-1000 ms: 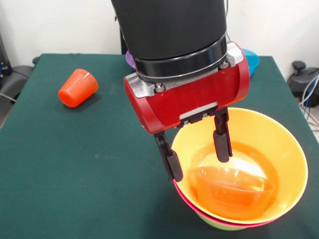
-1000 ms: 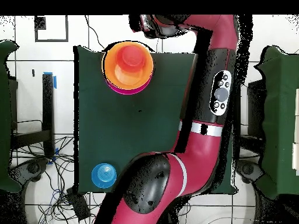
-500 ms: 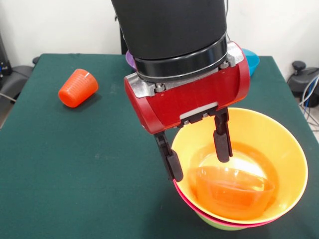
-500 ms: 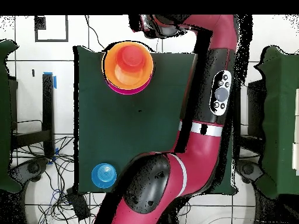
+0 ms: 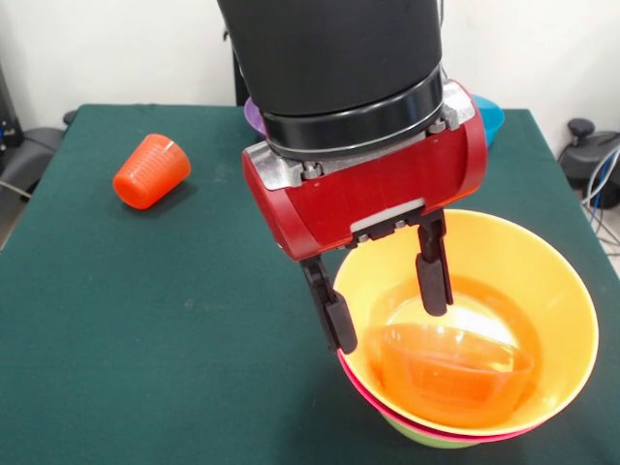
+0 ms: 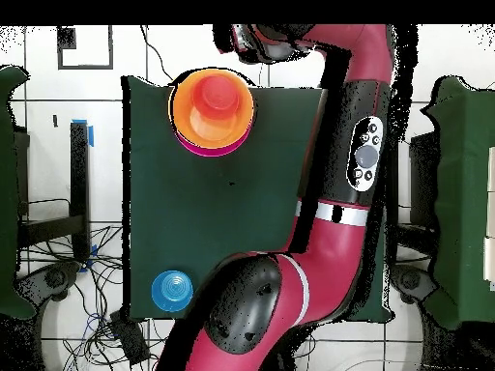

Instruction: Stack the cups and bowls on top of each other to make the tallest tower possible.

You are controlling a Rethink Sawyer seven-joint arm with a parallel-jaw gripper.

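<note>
The tower [image 5: 465, 387] stands near the front right of the table. A green bowl [image 5: 426, 442] is lowest, then a pink bowl [image 5: 360, 386], then the large yellow bowl [image 5: 542, 291] with a small orange bowl [image 5: 455, 373] lying inside it. From overhead the tower [image 6: 213, 111] is a round orange pile with a pink rim. My gripper [image 5: 383, 298] is open and hovers above the large yellow bowl's left rim. The orange-red cup [image 5: 151, 171] lies on its side at the back left, far from the gripper.
A purple bowl [image 5: 252, 114] peeks out behind the arm, and a blue bowl [image 5: 490, 116] sits at the back right. The overhead view shows a blue bowl [image 6: 174, 290] near the table's lower left corner. Cables and chairs surround the green table [image 5: 145, 320].
</note>
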